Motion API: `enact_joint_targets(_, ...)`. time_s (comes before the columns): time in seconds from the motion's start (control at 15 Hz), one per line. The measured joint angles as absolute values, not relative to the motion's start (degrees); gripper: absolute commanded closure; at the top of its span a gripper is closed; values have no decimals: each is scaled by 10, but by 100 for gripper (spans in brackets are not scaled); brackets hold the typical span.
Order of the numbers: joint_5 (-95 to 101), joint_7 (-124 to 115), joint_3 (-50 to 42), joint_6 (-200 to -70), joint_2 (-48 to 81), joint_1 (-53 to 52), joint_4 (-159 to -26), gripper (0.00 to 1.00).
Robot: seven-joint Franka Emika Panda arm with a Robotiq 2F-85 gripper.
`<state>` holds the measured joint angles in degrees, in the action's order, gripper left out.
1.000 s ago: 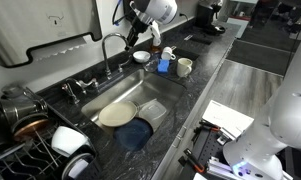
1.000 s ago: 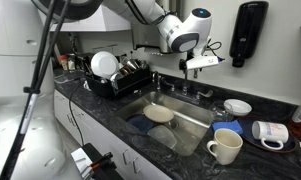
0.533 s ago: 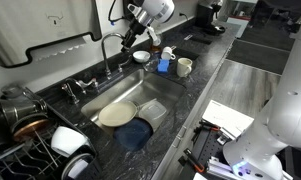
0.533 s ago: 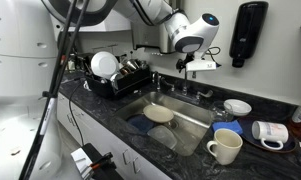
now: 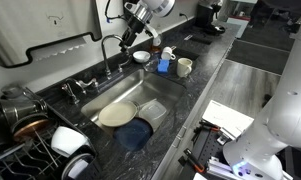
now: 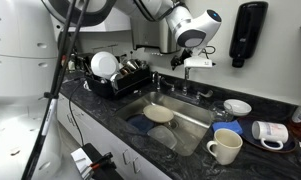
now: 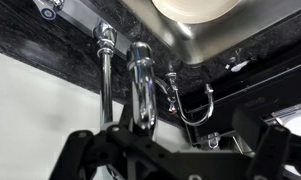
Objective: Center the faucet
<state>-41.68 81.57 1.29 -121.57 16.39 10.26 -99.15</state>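
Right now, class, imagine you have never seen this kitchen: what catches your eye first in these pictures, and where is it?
First comes the white robot arm leaning over the back of the sink, with its tool right at the arched chrome faucet. Next come the steel sink with a cream plate in it, and the crowded dish rack on the dark counter beside it.
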Motion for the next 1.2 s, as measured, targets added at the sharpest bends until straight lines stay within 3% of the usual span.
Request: enact_joint_targets(1.2,-298,793,38,-1101,266,82,-799,0)
